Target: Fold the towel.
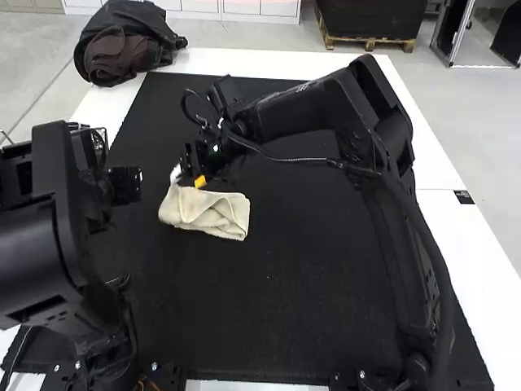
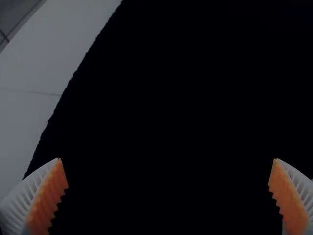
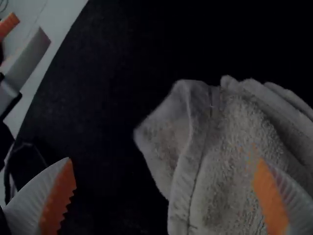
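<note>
Nearest the high camera stands the left arm (image 1: 49, 236), with its gripper (image 2: 167, 159) released: the ribbed fingers are wide apart over bare mat. The right arm (image 1: 326, 114) reaches across the middle to the towel. Its gripper (image 3: 166, 160) is likewise released, one finger beside the cloth and the other over it; in the dim wrist view, no cloth appears to be clamped.

The towel (image 1: 207, 213) lies left of centre in the high view, gathered into a compact, layered, roughly oblong bundle with a slanting hemmed flap on top.

Failure modes, as judged:
- Wrong closing height. Too high, the fingers would miss the cloth; too low, they would scrape the surface.
- Excess pickup. Closing across several layers would lift the bundle whole and undo the existing fold.
- Skewed fold. Pulling the slanting flap off-line would leave a crooked edge or a bunched corner.
- Arm interference. Both arms work close to the towel; moving the left one inward without clearance could cause contact.

The work surface is a black mat (image 1: 293, 301) on a white table (image 1: 415, 155). A dark garment-like bundle (image 1: 122, 41) rests at the table's far left corner. Pale floor (image 1: 480, 138) borders the table.
</note>
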